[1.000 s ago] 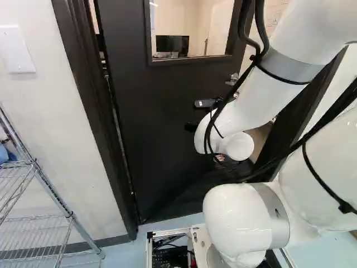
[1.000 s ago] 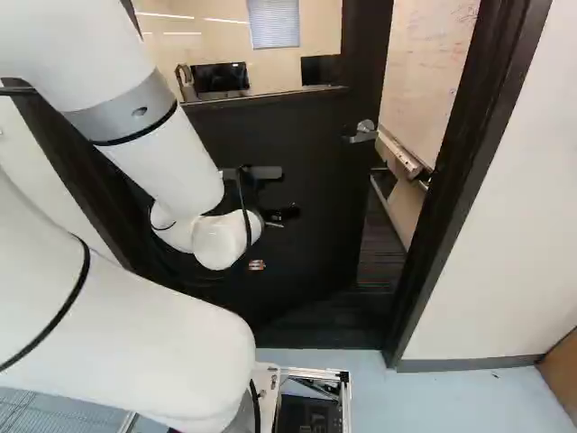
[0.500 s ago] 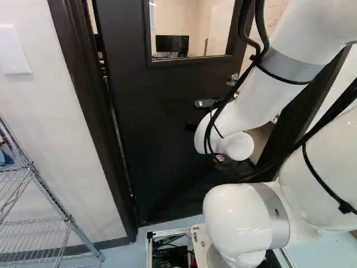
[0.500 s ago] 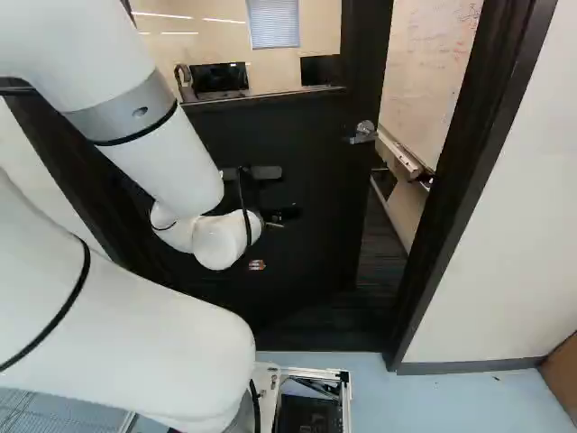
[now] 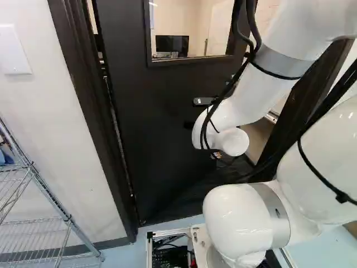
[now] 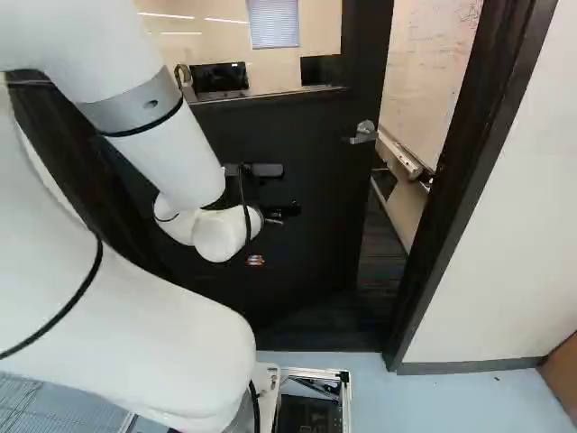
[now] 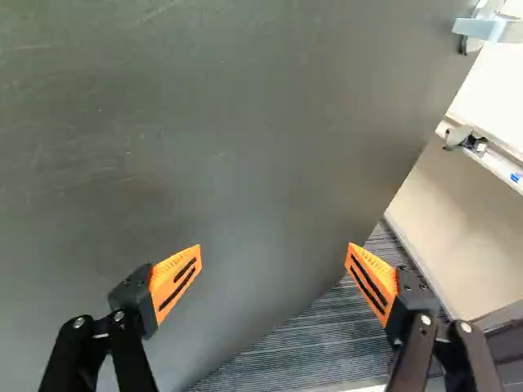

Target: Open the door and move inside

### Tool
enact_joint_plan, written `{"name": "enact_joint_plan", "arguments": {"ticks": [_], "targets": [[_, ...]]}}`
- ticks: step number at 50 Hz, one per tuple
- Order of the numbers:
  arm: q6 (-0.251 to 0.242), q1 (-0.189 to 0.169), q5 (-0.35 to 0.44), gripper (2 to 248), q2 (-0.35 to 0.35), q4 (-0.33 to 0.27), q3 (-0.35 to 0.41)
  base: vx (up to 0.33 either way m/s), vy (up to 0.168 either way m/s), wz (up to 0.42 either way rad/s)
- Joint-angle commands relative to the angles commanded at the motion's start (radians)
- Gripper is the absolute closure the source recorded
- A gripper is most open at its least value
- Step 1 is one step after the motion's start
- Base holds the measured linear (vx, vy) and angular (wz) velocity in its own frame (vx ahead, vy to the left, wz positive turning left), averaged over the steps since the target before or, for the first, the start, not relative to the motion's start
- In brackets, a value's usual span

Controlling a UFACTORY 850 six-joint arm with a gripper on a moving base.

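Door handle (image 7: 482, 28) is cut off in the wrist view.

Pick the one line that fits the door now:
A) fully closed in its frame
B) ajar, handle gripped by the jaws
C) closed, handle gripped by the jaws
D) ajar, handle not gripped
D: striped floor and a whiteboard show between the door and its frame, while the jaws stand apart, away from the handle.

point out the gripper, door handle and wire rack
gripper (image 7: 274, 251): wrist view, midway between its fingertips
door handle (image 6: 362, 137): right base view, on its lever
wire rack (image 5: 51, 191): left base view, on its post
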Motion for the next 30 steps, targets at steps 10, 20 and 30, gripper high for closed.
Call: {"name": "enact_joint_plan", "arguments": {"ticks": [10, 20, 30], "targets": [[0.0, 0.022, 0.007, 3, -0.038, 0.047, -0.034, 0.0, 0.0, 0.0], [0.0, 0.042, 0.012, 3, -0.076, 0.112, -0.069, 0.0, 0.0, 0.0], [0.0, 0.069, 0.012, 3, -0.111, 0.18, -0.102, 0.0, 0.0, 0.0]]}}
